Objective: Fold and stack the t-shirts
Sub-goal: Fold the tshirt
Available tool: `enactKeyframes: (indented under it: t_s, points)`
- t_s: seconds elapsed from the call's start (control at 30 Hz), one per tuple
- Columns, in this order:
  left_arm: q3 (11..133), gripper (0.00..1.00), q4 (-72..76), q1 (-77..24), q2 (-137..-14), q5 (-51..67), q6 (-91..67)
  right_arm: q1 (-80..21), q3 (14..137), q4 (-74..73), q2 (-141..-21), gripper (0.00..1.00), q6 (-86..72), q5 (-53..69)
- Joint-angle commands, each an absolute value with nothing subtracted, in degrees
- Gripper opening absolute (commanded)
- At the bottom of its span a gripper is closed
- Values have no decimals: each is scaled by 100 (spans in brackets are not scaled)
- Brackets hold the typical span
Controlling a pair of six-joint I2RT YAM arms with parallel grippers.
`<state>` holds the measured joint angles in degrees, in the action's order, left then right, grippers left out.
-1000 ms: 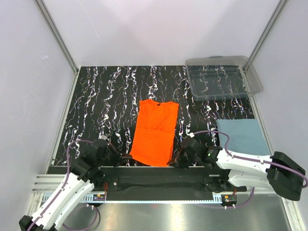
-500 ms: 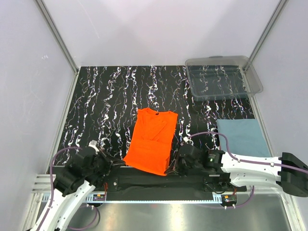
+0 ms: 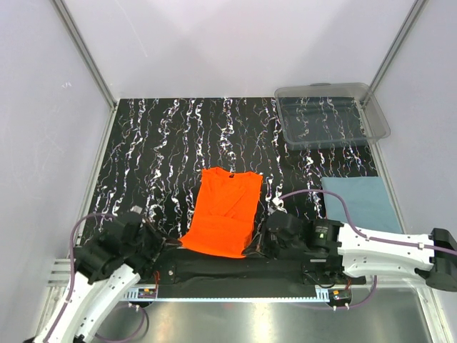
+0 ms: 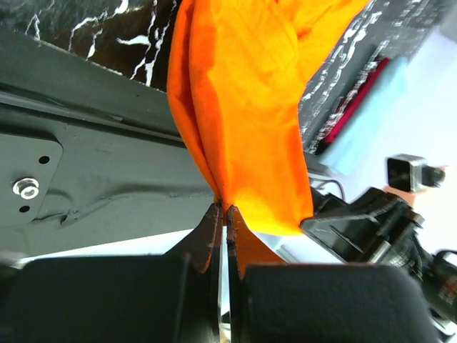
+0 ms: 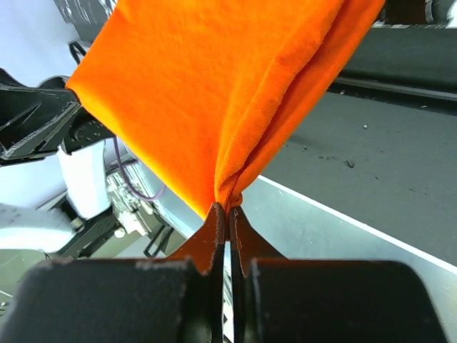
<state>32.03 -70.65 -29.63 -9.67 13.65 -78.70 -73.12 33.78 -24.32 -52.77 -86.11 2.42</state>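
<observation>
The orange t-shirt [image 3: 224, 213] lies lengthwise on the black marbled table, collar away from me, its near hem lifted off the table's front edge. My left gripper [image 3: 177, 245] is shut on the hem's left corner [image 4: 223, 204]. My right gripper [image 3: 250, 249] is shut on the hem's right corner [image 5: 228, 201]. The cloth hangs stretched between the two grippers. The blue-grey t-shirt [image 3: 360, 204] lies folded flat at the right side, behind my right arm.
A clear plastic bin [image 3: 331, 114] stands at the back right corner. White walls and metal frame posts enclose the table. The black base rail [image 3: 235, 269] and silver front plate run below the grippers.
Both grippers have pulled back toward the near edge with the orange shirt's hem, dragging the shirt toward me and raising its near edge. The blue-grey shirt has not moved.
</observation>
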Motion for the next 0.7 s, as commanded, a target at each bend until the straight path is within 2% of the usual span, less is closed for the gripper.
enactKeyframes:
  t_s: [0.0,0.33,0.67]
  points:
    - [3717,0,-6294,-2971,-1852,1099,-7209,-7033,3638,-2856,-5028,0,-8447,-9]
    - [5114,0,-5292,-2918,-4489,431,-6224,-4599,4403,-2953,-5730,0,-7129,1703]
    - [6090,0,-4527,-2048,-6327,1010,-5283,-3350,5131,-2988,-6749,0,-6241,2952]
